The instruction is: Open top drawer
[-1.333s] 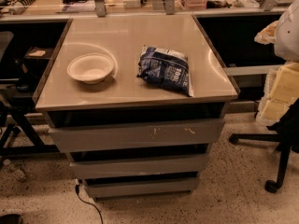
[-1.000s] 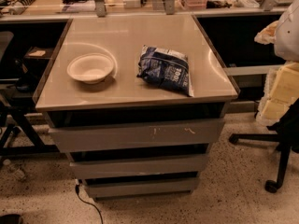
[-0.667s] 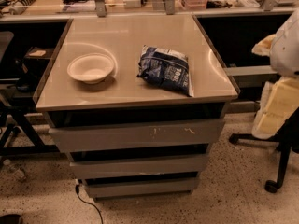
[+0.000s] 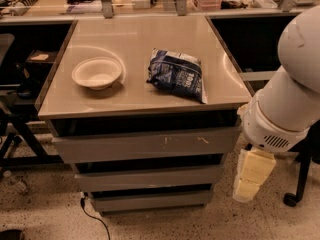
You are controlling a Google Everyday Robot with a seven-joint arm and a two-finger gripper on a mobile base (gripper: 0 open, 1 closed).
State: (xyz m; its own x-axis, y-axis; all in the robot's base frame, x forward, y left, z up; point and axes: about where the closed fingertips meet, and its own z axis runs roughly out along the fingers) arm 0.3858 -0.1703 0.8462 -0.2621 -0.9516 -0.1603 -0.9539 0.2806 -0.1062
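The robot's gripper [image 4: 252, 176] hangs off the counter's front right corner, about level with the top and just outside the cabinet's right side. The top drawer [image 4: 140, 144] lies to its left and slightly below; whether the gripper is spread or closed cannot be told from this angle. The drawer, the widest of 3 grey fronts, sits shut directly beneath the front edge of the counter [image 4: 125, 34]. Its long axis runs level from the front left corner to the front right corner, with pale scuffs right of centre. It has no handle, so the dark gap between its upper lip and the counter's underside looks the likely place to hook it. To get there, the gripper would need to swing leftward and lower to that lip. The white arm [image 4: 290, 99] slants down from the upper right, past the counter's right edge, with its wrist pointing at the floor. A pale bowl [image 4: 97, 73] rests toward the left edge and a blue bag [image 4: 176, 75] nearer the front right corner, both well apart from the gripper. The 2 narrower fronts [image 4: 147, 177] below are shut too
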